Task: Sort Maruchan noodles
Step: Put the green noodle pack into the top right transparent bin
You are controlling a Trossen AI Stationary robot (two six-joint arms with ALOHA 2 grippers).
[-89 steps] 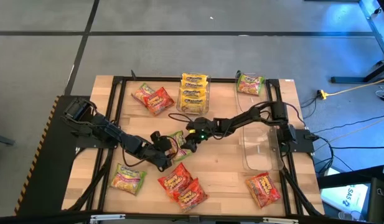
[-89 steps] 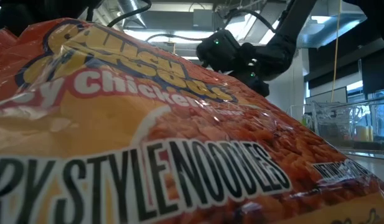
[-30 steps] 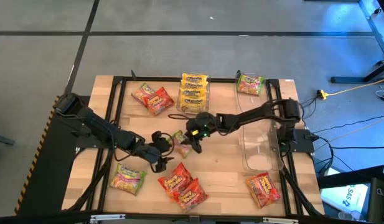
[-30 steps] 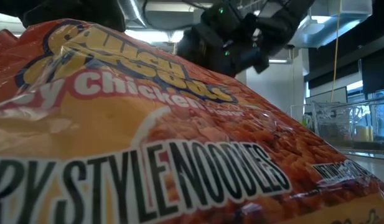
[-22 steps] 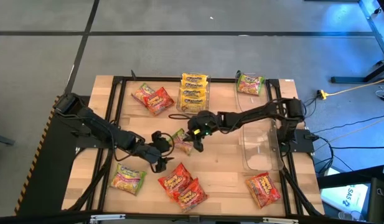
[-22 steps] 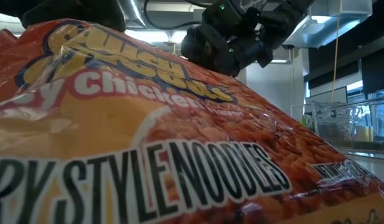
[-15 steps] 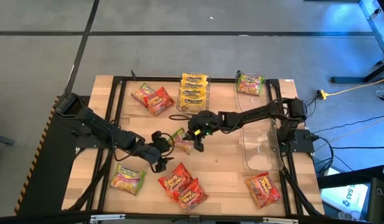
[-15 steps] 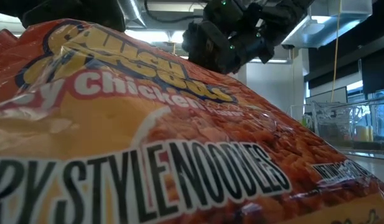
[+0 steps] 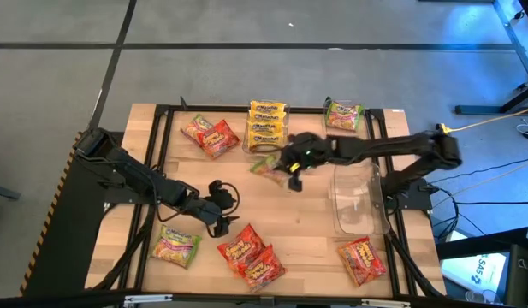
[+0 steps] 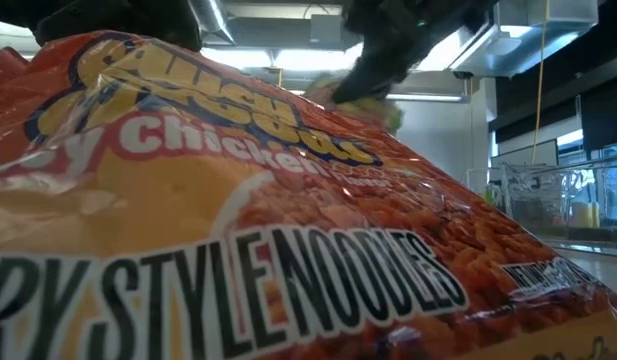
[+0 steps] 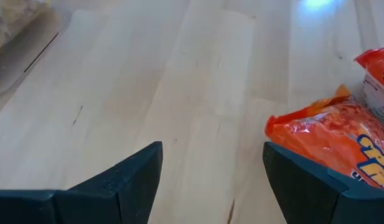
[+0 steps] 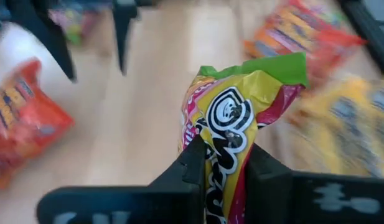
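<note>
the right pincer has lifted the light green packet off the middle of the counter and swung it toward the far side, so it now hangs just beside the stack of yellow packets and the arm is stretched out flatter than half a second ago. in the right wrist view the two dark fingers are clamped on the green packet well below its crimped end, the film bunching into creases above the grip. that suggests one packet is on its way to its pile, probably the green packet at the far right corner, while most of the sort remains. the left pincer has stayed near the counter's middle, its fingers spread apart with nothing between them, and the left wrist view shows a red-orange packet just beyond one fingertip. the packets are thin, glossy, crinkly plastic, squarish and slightly puffed; red-orange ones lie near the front edge, another green one at front left. a clear rigid bin sits at right on the pale wood.
</note>
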